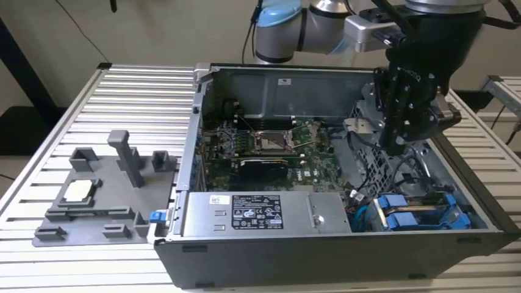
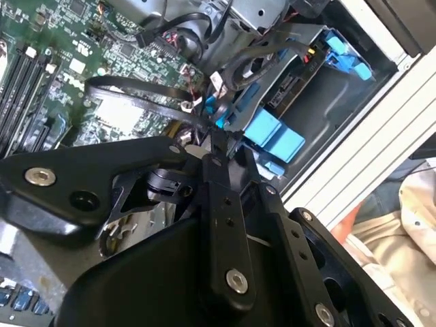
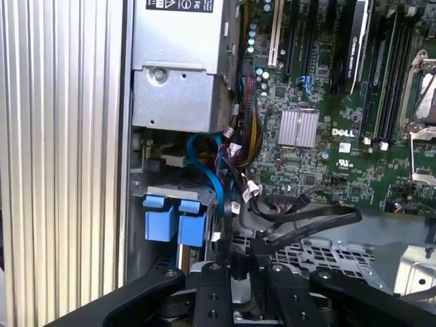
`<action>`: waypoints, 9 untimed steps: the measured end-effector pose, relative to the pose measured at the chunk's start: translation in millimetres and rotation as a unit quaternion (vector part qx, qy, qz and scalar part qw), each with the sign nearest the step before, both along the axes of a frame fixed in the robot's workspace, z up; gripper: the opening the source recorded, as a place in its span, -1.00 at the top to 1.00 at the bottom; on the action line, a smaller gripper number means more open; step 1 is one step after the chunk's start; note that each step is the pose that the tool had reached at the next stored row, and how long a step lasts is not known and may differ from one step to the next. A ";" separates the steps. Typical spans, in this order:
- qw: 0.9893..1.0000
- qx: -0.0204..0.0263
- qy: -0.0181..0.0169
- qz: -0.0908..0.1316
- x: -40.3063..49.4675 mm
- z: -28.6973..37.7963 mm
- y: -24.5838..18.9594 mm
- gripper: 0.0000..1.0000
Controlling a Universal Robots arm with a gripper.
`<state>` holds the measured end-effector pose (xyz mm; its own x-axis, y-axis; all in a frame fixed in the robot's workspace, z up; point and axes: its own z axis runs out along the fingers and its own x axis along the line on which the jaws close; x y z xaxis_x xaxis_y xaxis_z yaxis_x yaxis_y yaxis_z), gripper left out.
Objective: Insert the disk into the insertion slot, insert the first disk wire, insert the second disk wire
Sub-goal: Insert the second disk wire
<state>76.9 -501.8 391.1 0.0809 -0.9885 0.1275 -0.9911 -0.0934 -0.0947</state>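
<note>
Behind cables (image 3: 228, 160), disk (image 3: 170, 221) partly hidden.

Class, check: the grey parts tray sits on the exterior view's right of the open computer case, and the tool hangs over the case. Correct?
No. The grey parts tray sits on the exterior view's left of the open computer case, not its right. The tool does hang over the case.

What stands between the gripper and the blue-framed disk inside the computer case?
Loose cabling does. In the first wrist view, a blue cable and a bundle of thin wires hang between the gripper and the disk, close beside its blue frame.
</note>
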 end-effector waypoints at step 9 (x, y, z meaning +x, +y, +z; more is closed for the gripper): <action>1.000 -0.017 -0.022 -0.002 -5.8 -2.3 0.5 0.47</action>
